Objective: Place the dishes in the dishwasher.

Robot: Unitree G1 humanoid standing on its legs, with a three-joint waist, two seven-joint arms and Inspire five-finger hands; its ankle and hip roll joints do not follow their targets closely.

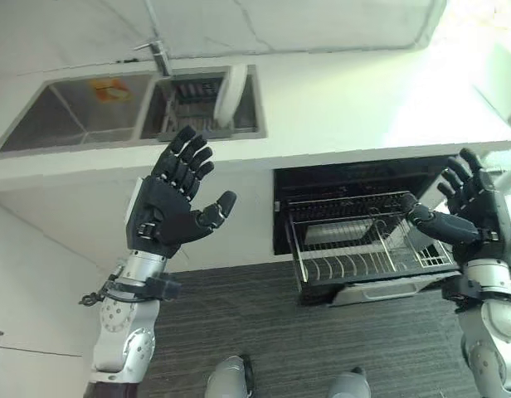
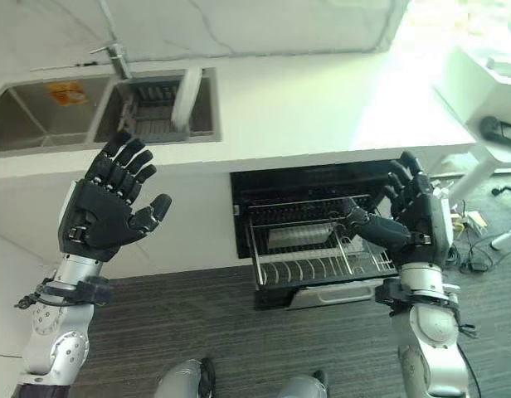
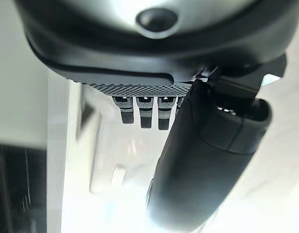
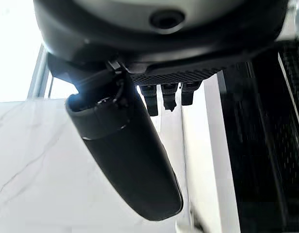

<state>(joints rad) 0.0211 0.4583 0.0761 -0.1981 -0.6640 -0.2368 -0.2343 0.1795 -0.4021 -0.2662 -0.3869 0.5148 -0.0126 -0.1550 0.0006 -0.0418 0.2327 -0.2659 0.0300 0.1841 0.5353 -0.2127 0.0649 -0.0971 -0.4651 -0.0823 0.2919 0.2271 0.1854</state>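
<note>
- Plate (image 1: 231, 93) stands on edge in the right basin of the sink (image 1: 40, 137), leaning in a dark drying rack (image 1: 185, 104) there; it is white and touches neither robot hand.
- Sink is set into the white table (image 1: 338, 108), with a tap (image 1: 160, 56) behind the divide between its two basins; the left basin has an orange-and-yellow patch (image 1: 110, 89) on its floor.
- Dishwasher (image 1: 355, 178) sits under the table, to the right of the sink, its dark cavity open.
- Wire basket (image 1: 363, 240) is pulled out of the dishwasher over the lowered door (image 1: 380, 288); rows of upright prongs show along its front, and I cannot tell whether anything lies in it.
- Left robot hand (image 1: 168, 207) is raised in front of the table edge below the sink, palm facing the camera, fingers straight and spread apart, thumb out to the side, holding nothing.
- Right robot hand (image 2: 409, 211) is raised beside the right end of the basket, fingers straight and apart, thumb pointing towards the basket; it holds nothing, and whether the thumb touches the wire cannot be told.
- Floor (image 1: 280, 332) below is dark grey with a fine striped grain.
- White stand (image 2: 496, 166) and loose cables (image 2: 471, 240) lie at the far right, well apart from the dishwasher.
</note>
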